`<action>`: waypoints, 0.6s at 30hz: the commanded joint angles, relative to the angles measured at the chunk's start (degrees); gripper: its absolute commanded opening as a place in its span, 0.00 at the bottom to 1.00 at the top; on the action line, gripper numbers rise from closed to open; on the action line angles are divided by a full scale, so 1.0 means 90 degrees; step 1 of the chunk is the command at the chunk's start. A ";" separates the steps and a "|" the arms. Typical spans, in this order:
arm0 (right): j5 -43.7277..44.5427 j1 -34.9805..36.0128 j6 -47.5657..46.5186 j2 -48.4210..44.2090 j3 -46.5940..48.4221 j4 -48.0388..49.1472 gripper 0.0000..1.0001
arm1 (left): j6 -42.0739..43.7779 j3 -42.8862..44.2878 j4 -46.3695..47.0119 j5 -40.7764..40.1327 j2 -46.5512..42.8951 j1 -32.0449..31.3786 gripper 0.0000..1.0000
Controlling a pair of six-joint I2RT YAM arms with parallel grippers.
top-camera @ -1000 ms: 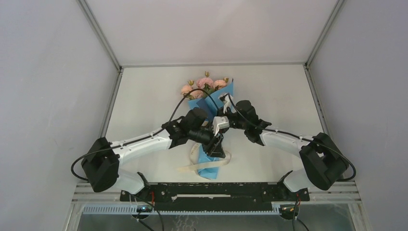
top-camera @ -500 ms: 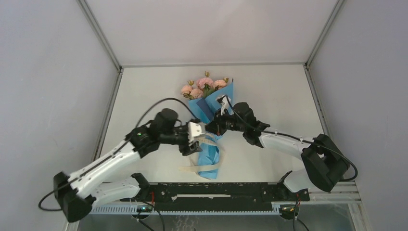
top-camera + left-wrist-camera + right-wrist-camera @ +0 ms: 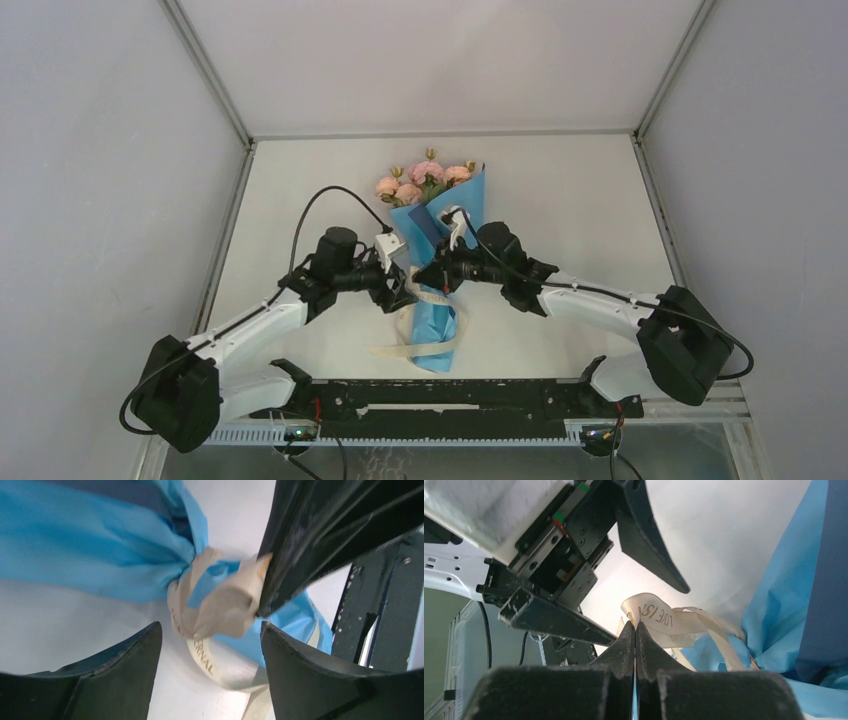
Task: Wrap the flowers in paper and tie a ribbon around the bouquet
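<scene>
You're at the tying step: the paper (image 3: 440, 225) is coned around the flowers (image 3: 425, 180), and the ribbon (image 3: 420, 350) is gathered round the narrow waist of the bouquet (image 3: 436, 250) in a knot (image 3: 215, 610) that looks loose. Your right claw (image 3: 430, 282) is clamped on a ribbon loop there. Your left claw (image 3: 402, 290) stands wide, holding nothing, just beside the knot. The bouquet lies on the surface (image 3: 580, 200), blooms at the far end. Next, I'd judge, take a free ribbon end with the left and pull apart to cinch
</scene>
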 commanded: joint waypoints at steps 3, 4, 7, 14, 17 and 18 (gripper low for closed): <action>-0.0014 0.0108 -0.0169 -0.0132 0.0077 0.0233 0.00 | -0.0397 -0.0333 0.2023 0.1222 0.0249 0.0066 0.72; -0.0053 0.0093 -0.0176 -0.0121 0.0077 0.0247 0.00 | -0.0423 -0.0369 0.2168 0.1281 0.0288 0.0064 0.69; -0.0297 0.0076 -0.0236 -0.0085 0.0077 0.0382 0.00 | -0.0528 -0.0419 0.2456 0.1477 0.0457 0.0069 0.49; -0.0350 -0.0240 -0.1427 0.0145 0.0869 -0.1385 0.23 | -0.0606 -0.0482 0.2475 0.1721 0.0532 0.0179 0.00; -0.0644 -0.0833 -0.1475 0.0320 0.0937 -0.1568 0.26 | -0.0242 -0.0562 0.2467 0.1680 0.0532 0.0335 0.00; -0.0742 -0.0984 -0.1473 0.0426 0.0962 -0.1605 0.26 | -0.0058 -0.0573 0.2467 0.1700 0.0527 0.0366 0.00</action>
